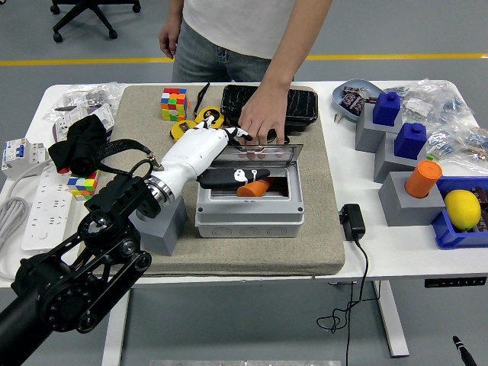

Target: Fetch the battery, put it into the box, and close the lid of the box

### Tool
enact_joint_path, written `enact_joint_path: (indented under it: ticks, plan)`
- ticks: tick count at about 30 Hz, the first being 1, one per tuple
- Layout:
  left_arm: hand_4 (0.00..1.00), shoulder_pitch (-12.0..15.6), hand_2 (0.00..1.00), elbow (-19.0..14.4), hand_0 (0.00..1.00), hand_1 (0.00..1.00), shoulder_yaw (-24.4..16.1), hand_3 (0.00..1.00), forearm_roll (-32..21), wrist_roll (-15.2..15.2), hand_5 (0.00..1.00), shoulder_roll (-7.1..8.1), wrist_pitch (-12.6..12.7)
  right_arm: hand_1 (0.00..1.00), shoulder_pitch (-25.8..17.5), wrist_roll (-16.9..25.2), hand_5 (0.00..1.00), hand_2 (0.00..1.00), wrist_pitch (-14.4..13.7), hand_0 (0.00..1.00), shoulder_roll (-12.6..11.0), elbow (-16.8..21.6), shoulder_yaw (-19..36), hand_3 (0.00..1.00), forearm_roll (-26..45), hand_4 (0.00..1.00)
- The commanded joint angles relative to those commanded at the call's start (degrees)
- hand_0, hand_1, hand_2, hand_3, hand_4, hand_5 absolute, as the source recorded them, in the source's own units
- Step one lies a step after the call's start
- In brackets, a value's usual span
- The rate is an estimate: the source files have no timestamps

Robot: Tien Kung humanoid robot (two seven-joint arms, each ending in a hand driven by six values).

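Observation:
A grey box [248,217] stands on the felt mat [320,229] with an orange battery [255,187] lying inside. Its clear lid [268,152] is tilted forward, half lowered over the opening. My left hand [229,155], white with black fingers, straddles the lid's left part: the fingers [231,135] lie over its top edge and the thumb [229,176] sits below it, above the box's opening. A person's hand [263,118] rests on the lid's far edge from behind. My right arm is out of view but for a fingertip at the bottom right corner.
A grey block [164,225] stands left of the box under my forearm. A Rubik's cube [174,103], a yellow tape roll [187,126] and a black tray [299,99] lie behind. A power adapter [352,221] and grey stands [400,202] with blue and orange pieces sit at the right.

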Motion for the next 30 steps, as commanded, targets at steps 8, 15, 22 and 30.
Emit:
enact_joint_path:
  ticks: [8, 15, 22, 30]
  plan:
    - [0.998, -0.1, 0.677, -1.3, 0.998, 0.71, 3.1, 0.763, -0.5, 0.6, 0.998, 1.53, -0.5, 0.765, -0.1, 0.0, 0.998, 0.75, 0.0, 0.851, -0.1, 0.0, 0.1, 0.775, 0.0, 0.998]
    - [0.998, 0.2, 0.676, -2.5, 0.998, 0.71, 6.3, 0.761, -1.0, 1.0, 0.998, 2.63, -0.9, 0.765, -0.2, 0.0, 0.998, 0.75, 0.0, 0.851, -0.1, 0.0, 0.1, 0.775, 0.1, 0.998]
    - [0.998, 0.0, 0.677, -2.8, 0.998, 0.711, 8.8, 0.762, -1.4, 1.4, 0.998, 3.08, -1.4, 0.765, 0.0, 0.1, 0.998, 0.75, -0.1, 0.851, -0.2, 0.0, 0.0, 0.775, 0.3, 0.998]
    - [0.998, 0.6, 0.677, -2.7, 0.998, 0.71, 5.4, 0.762, -1.8, -0.5, 0.998, 2.31, 0.9, 0.765, -0.1, 0.1, 0.998, 0.75, -0.1, 0.851, -0.1, 0.0, 0.0, 0.775, 0.4, 0.998]
